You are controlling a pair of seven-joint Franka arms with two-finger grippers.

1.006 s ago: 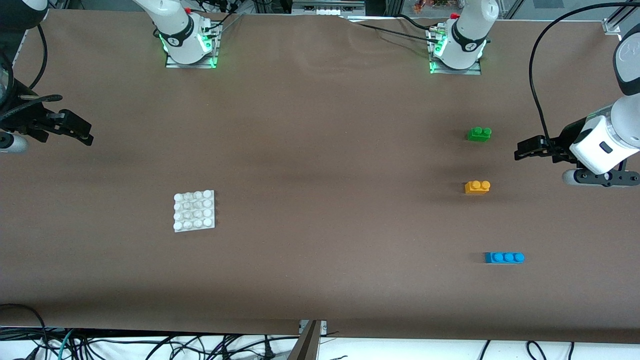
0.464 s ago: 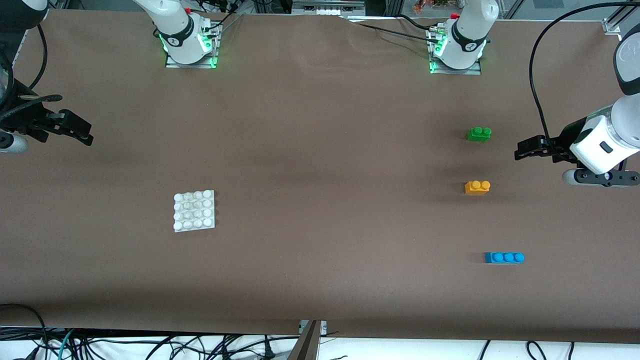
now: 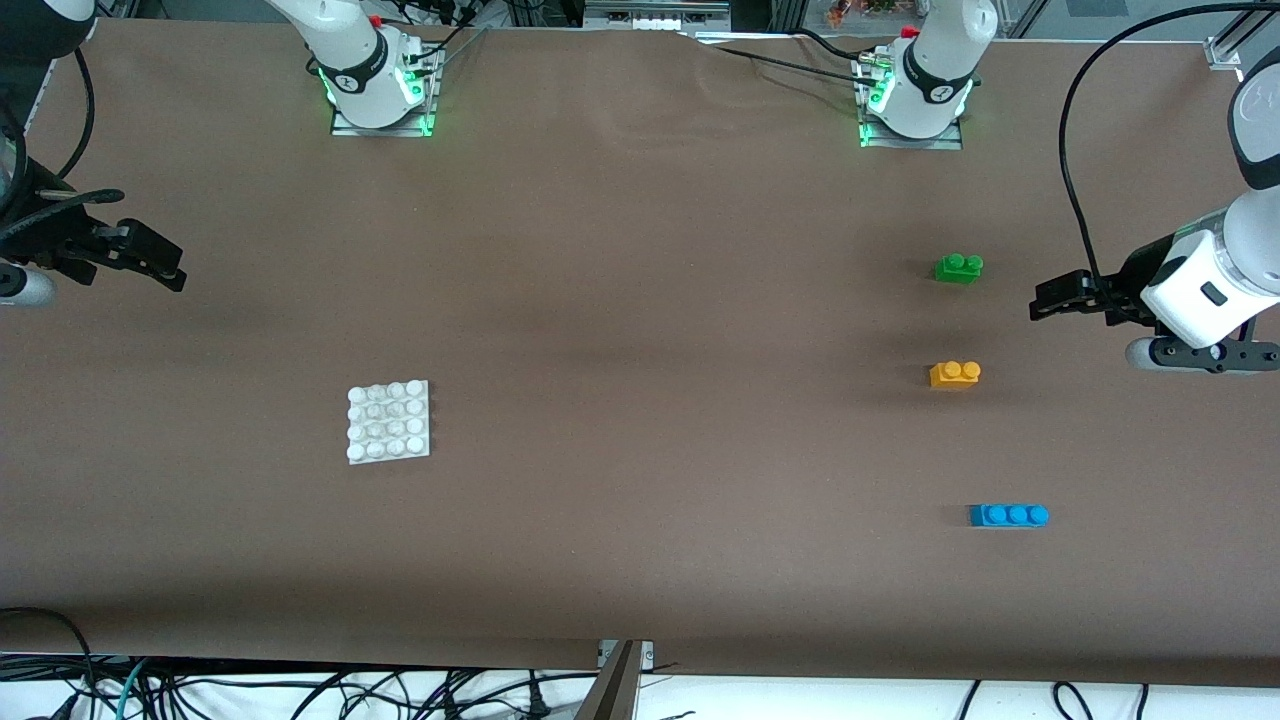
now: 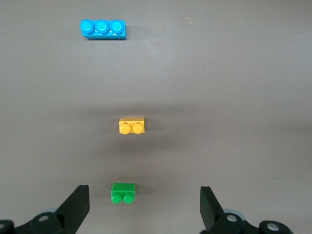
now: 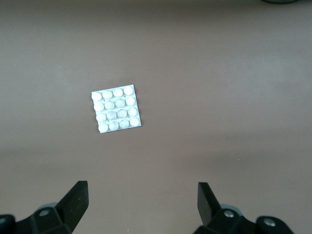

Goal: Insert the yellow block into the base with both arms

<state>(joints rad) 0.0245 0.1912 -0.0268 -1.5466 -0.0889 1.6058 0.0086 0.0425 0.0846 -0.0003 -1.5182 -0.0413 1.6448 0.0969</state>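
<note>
Holding both arms up over the two ends of the brown table [image 3: 640, 330], I have nothing in either hand. My left gripper [image 3: 1045, 300] hangs over the table's edge at the left arm's end, its two black fingers [image 4: 78, 204] spread wide and empty; my right gripper [image 3: 170, 268] hangs over the right arm's end, its fingers [image 5: 75, 200] likewise spread wide with nothing between them. The yellow block [image 3: 955, 374] sits upright on the table toward the left arm's end, its two studs up, touching nothing. In the same loose row are a green two-stud brick [image 3: 959, 268], farther from the front camera than the yellow block, and a blue three-stud brick [image 3: 1009, 515], nearer to that camera; each lies well apart from the yellow block. The base [image 3: 388, 421], a white square plate with a four-by-four grid of studs, lies flat toward the right arm's end, well apart from all three bricks, with bare tabletop around it. In the left wrist view the green brick [image 4: 123, 193] shows between my open fingers, with the yellow block [image 4: 132, 125] and blue brick [image 4: 103, 29] past it. In the right wrist view the base [image 5: 116, 109] lies alone on the brown surface.
</note>
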